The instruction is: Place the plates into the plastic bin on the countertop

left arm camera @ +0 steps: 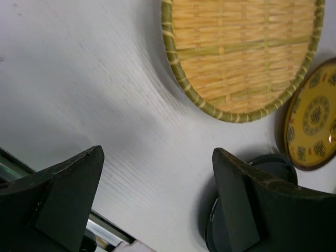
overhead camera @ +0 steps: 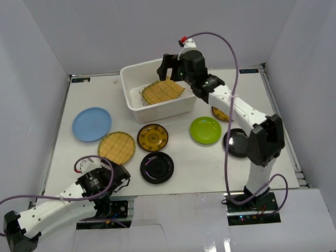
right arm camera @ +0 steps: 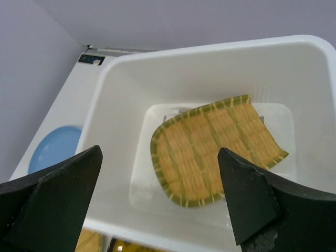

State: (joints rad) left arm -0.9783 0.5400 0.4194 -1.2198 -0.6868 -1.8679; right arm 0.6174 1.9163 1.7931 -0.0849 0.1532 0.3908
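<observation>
The white plastic bin (overhead camera: 130,99) stands at the back of the countertop (overhead camera: 181,170). One woven straw plate (overhead camera: 162,91) lies tilted inside it, also in the right wrist view (right arm camera: 215,147). My right gripper (overhead camera: 168,67) hovers open and empty over the bin (right arm camera: 210,50). On the countertop lie a light blue plate (overhead camera: 92,124), a woven plate (overhead camera: 116,147), a gold-patterned plate (overhead camera: 153,138), a black plate (overhead camera: 157,167) and a lime green plate (overhead camera: 205,130). My left gripper (overhead camera: 123,175) is open and empty, low near the front edge, between the woven plate (left arm camera: 244,52) and the black plate (left arm camera: 270,160).
The right arm partly hides a second black plate (overhead camera: 238,142) and a second gold-patterned plate (overhead camera: 219,114). Pale grey walls enclose the table on three sides. A metal edge strip (left arm camera: 113,233) runs along the front by the left gripper.
</observation>
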